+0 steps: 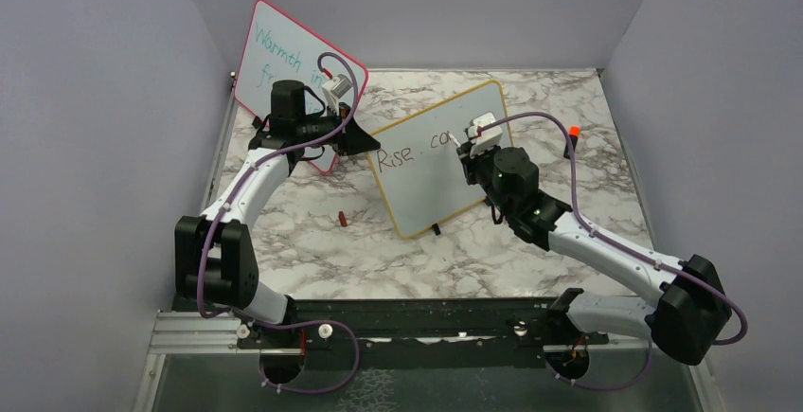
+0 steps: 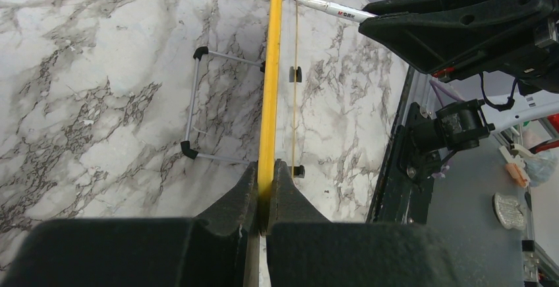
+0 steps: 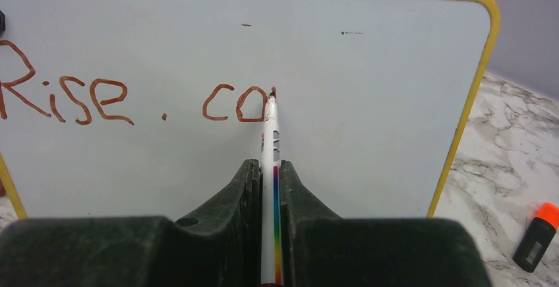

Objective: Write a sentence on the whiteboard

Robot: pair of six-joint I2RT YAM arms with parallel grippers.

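Right wrist view: right gripper [image 3: 267, 169] pinching a white marker [image 3: 269, 128], tip touching the whiteboard [image 3: 376, 102] just after brownish-red writing [image 3: 125, 99] "Rise. co". Stands upright mid marble table [image 1: 312, 237], white, yellow-framed, one edge clamped in the left gripper [image 2: 266, 173].

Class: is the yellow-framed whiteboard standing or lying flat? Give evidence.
Standing: the whiteboard rests on its black feet, wire stand behind, left gripper clamping its edge.

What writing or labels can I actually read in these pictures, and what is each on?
"Rise. co" – dark red handwriting on the yellow-framed whiteboard, unfinished.
"Warmth in" – teal handwriting on the pink-framed board; a second line beginning "fr" is partly hidden.
Small print on the marker: too blurred to read.
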